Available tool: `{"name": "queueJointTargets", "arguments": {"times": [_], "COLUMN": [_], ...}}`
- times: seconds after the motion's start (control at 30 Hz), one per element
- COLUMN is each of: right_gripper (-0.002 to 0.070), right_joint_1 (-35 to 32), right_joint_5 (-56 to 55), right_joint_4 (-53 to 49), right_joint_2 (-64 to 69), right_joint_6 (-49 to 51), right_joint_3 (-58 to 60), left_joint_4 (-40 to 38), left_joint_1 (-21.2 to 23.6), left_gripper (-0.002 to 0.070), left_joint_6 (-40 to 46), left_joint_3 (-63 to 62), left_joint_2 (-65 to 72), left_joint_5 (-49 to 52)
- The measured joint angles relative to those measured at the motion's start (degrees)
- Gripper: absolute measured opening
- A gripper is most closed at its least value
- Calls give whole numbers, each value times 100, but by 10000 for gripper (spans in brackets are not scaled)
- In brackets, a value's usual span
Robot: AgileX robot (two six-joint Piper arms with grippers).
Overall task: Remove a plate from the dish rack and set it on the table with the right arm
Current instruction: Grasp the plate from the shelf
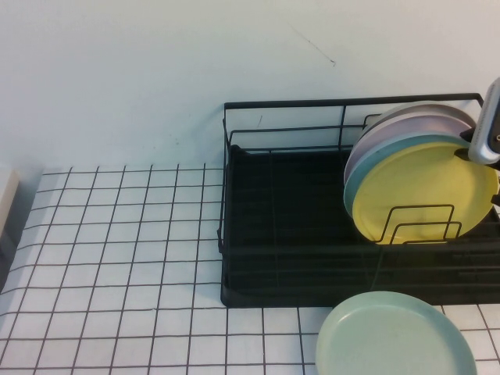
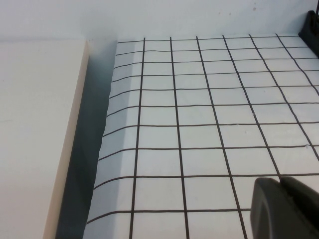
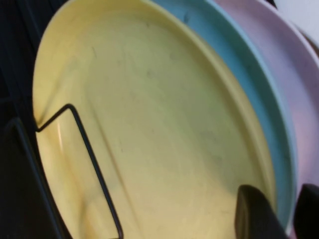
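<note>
Plate point(image 1: 422, 191), yellow, matte, shallow raised rim: stands on edge at the right end of the dish rack point(image 1: 312, 234), frontmost of a leaning stack, its face turned toward the rack's front and braced by an upright wire holder point(image 1: 418, 225).

Behind it, in order: a light blue plate point(image 1: 361, 173), then a pale lilac plate point(image 1: 406, 117).

Right tool point(image 3: 276, 211): at the yellow plate's upper right rim, seen at the right edge of the high view. Its black fingers point(image 3: 251, 214) are parted and straddle the rim, one on the yellow face and the other behind; whether they press yet cannot be told. The plate lies leftward and below this tool, so judged ready to lift up and out.

Left tool point(image 2: 284, 206): parked low over the bare tabletop point(image 1: 117, 258), well apart from the rack; aperture cannot be told.

Pale green plate point(image 1: 394, 336): flat on the tabletop, just in front of the rack.
</note>
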Motion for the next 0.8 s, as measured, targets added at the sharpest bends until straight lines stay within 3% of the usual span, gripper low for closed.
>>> {"name": "queueJointTargets", "arguments": {"times": [0.1, 0.33, 0.8], "right_gripper": [195, 316, 327], "right_joint_1": [0, 0, 0], "right_joint_5": [25, 407, 632], "right_joint_4": [0, 107, 138], "right_joint_2": [-20, -336, -110], "right_joint_6": [-22, -12, -31], "right_joint_3": [0, 0, 0], "left_joint_4": [0, 0, 0], "left_joint_1": [0, 0, 0], "left_gripper": [-3, -3, -3], "left_joint_6": [0, 0, 0], "left_joint_3": [0, 0, 0], "left_joint_2": [0, 0, 0], "left_joint_5": [0, 9, 9]}}
